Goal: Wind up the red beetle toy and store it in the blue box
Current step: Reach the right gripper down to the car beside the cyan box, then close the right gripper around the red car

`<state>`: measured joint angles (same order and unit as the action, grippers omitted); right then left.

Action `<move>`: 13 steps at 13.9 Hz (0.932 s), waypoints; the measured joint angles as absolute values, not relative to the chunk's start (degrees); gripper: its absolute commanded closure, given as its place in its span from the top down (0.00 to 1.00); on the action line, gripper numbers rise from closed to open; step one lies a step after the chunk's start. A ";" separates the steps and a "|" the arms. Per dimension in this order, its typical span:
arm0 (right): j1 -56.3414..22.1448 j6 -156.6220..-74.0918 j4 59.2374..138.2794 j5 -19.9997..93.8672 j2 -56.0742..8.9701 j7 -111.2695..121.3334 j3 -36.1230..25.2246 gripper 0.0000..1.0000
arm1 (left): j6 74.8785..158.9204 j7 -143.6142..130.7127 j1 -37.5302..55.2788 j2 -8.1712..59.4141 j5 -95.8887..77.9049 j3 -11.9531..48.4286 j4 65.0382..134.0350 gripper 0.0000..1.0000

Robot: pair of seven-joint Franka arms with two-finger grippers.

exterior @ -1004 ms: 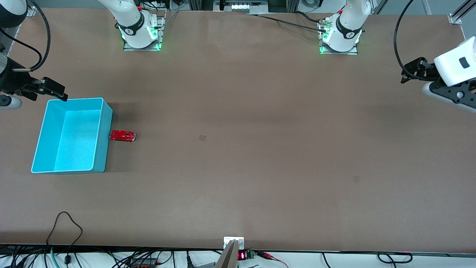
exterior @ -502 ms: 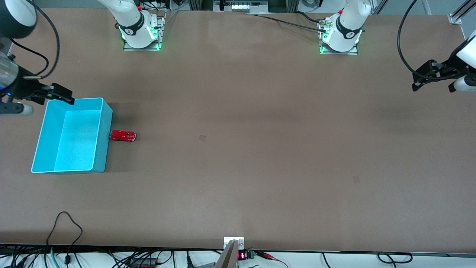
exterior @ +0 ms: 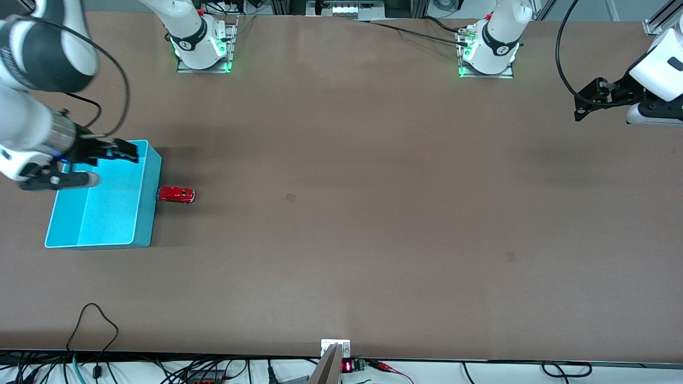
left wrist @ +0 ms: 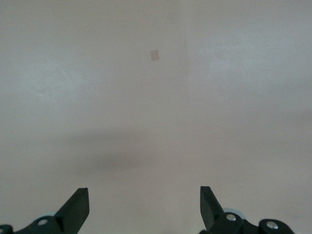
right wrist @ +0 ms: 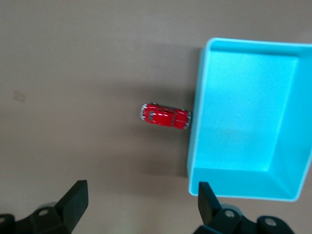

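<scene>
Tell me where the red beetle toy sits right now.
In the front view, the toy sits on the table at the right arm's end, right beside the blue box's long wall facing the table's middle, seemingly touching it, outside the box.

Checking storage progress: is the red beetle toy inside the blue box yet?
No, the red beetle toy sits on the table against the outside wall of the empty blue box.

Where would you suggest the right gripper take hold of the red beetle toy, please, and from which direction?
Grip the red beetle toy across its two long sides, coming straight down from above. It sits upright on the table with one end against the blue box wall, so an end-to-end grip is blocked, while both long sides are free. The right gripper, jaws open, is over the box now.
</scene>
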<state>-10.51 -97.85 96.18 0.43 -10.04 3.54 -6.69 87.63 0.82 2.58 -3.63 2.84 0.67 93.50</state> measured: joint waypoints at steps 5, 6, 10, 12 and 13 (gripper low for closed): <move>-12.88 -100.33 96.04 1.00 -13.58 7.92 -6.66 1.00 | 86.83 0.84 1.72 -2.50 2.84 0.45 93.19 1.00; -12.88 -100.89 96.22 1.18 -14.33 12.06 -6.68 1.00 | 86.75 0.85 1.47 -2.41 2.84 0.45 93.18 1.00; -12.17 -110.93 103.37 1.69 -17.10 34.18 -7.10 1.00 | 86.71 0.86 1.57 -1.78 1.95 0.58 93.01 1.00; -11.77 -118.37 108.49 1.69 -17.79 45.04 -7.27 1.00 | 86.71 0.86 1.61 -1.73 -0.85 0.63 93.00 1.00; -11.46 -121.32 110.76 1.69 -18.05 50.00 -7.28 1.00 | 86.70 0.86 1.61 -1.72 -1.25 0.63 93.00 1.00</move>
<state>-11.46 -121.32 110.76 1.69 -18.05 50.00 -7.28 86.70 0.86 1.61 -1.72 -1.25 0.63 93.00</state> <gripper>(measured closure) 0.000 0.000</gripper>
